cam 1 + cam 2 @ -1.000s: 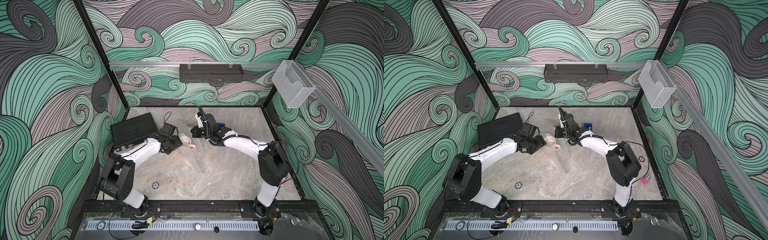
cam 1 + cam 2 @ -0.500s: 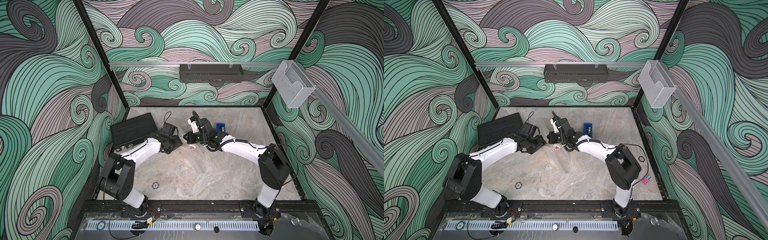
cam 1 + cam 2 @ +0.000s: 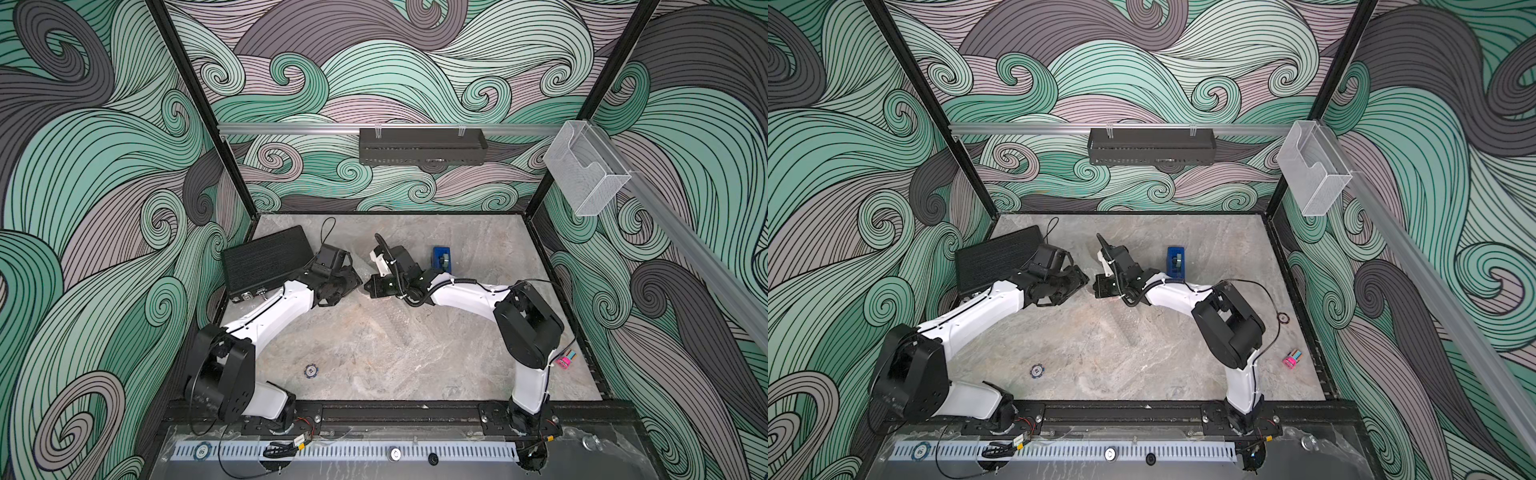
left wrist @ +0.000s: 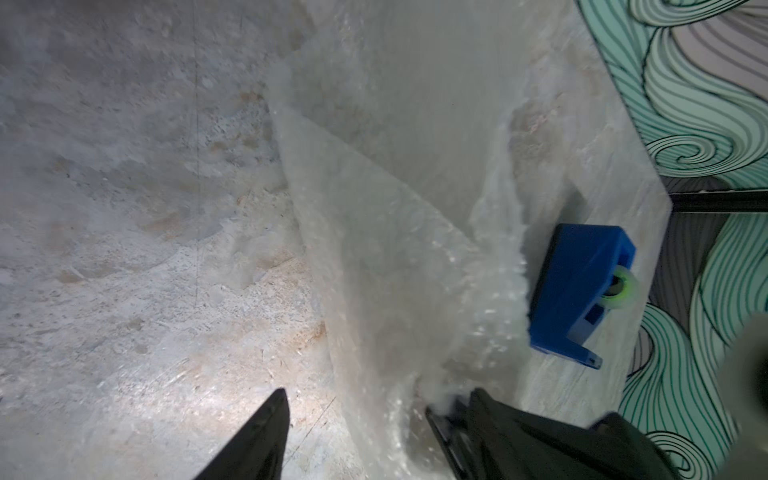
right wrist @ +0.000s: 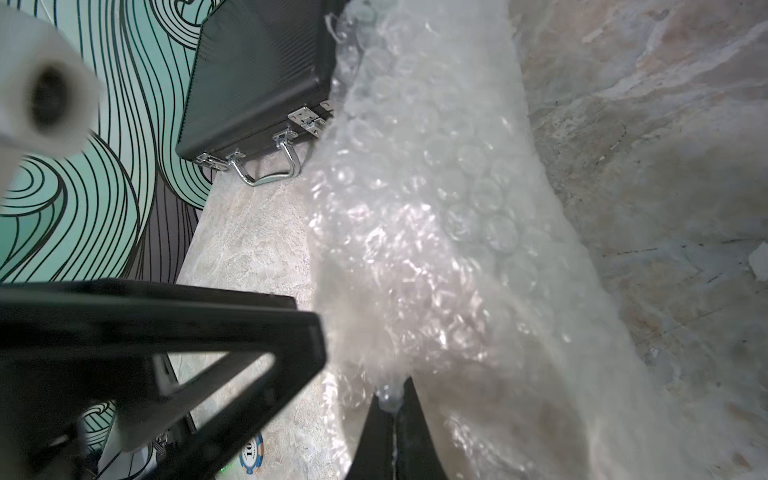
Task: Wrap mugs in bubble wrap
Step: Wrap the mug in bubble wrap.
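Note:
The bubble wrap (image 5: 436, 228) rises as a clear bubbled sheet from the table, and my right gripper (image 5: 392, 401) is shut on its edge. In both top views the wrap (image 3: 399, 328) shows only faintly on the marble. My right gripper (image 3: 369, 287) sits nearly tip to tip with my left gripper (image 3: 355, 280) at mid-table. In the left wrist view my left gripper (image 4: 374, 399) stands open and the wrap (image 4: 395, 249) drapes between its fingers. The mug is hidden in every view.
A black case (image 3: 266, 262) lies at the back left beside my left arm. A blue tape dispenser (image 3: 441, 259) stands behind my right wrist. A poker chip (image 3: 311, 370) lies near the front, and a small pink object (image 3: 565, 360) sits by the right edge.
My right gripper has swung left with the wrap until it meets the left gripper, covering the mug and uncovering the blue dispenser. The left arm has drawn back a little and its gripper has risen slightly.

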